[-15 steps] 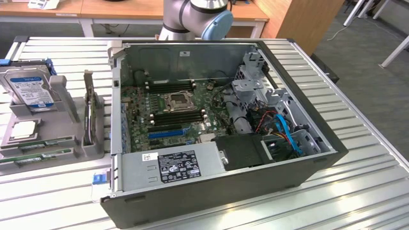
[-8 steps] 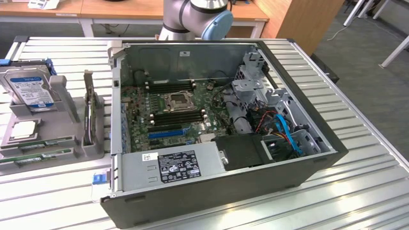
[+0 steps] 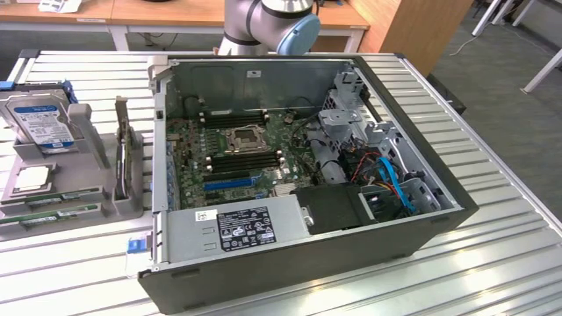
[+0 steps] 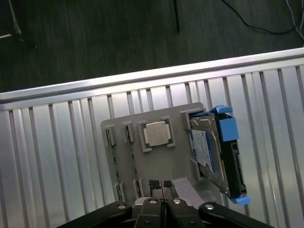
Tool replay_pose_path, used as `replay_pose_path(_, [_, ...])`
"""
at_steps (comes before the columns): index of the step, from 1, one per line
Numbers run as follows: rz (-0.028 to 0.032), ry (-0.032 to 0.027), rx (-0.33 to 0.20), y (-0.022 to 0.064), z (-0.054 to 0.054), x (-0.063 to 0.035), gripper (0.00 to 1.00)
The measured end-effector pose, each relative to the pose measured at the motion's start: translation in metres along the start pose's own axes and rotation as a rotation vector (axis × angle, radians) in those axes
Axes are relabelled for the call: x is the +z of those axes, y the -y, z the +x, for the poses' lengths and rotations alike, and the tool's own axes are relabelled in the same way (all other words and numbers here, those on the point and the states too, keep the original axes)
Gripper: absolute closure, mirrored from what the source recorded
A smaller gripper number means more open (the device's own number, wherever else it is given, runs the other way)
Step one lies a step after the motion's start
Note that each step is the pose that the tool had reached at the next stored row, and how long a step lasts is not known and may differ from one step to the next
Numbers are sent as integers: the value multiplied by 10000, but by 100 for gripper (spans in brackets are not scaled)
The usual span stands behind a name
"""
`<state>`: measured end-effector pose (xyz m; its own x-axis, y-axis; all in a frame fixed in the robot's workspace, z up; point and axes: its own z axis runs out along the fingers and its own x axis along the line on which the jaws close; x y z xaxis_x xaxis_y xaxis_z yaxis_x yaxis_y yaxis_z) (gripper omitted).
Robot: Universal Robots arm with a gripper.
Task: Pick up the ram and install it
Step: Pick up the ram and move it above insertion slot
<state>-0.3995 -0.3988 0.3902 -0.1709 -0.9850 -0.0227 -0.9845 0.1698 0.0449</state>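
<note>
Two ram sticks (image 3: pixel 66 196), thin and green, rest in the narrow slots of a grey holder (image 3: pixel 123 201) on the exterior view's left, beside the open computer case (image 3: pixel 307 276). In the wrist view the same slots (image 4: pixel 127 134) run alongside a silver processor chip (image 4: pixel 156 134). My gripper (image 4: pixel 160 185) hangs above the holder, close to the chip and a short way from the ram slots. Its fingers are shut with nothing between them. The motherboard's long black memory slots (image 3: pixel 246 158) lie inside the case around the processor socket (image 3: pixel 243 139).
A blue-labelled hard drive (image 3: pixel 39 125) stands in the holder, next to an upright green card (image 3: pixel 123 148). Inside the case are a power supply (image 3: pixel 237 227), drive cage (image 3: pixel 347 125) and blue cables (image 3: pixel 395 187). The ribbed metal table (image 3: pixel 509 263) ends at an edge (image 4: pixel 142 76) above dark floor.
</note>
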Motion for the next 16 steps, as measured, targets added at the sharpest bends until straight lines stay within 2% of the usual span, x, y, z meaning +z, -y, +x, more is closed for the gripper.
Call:
replay_pose_path(10, [-22, -44, -970, 0, 0, 2, 90])
replay_pose_path(16, [-24, -48, -1052, 0, 0, 2, 90])
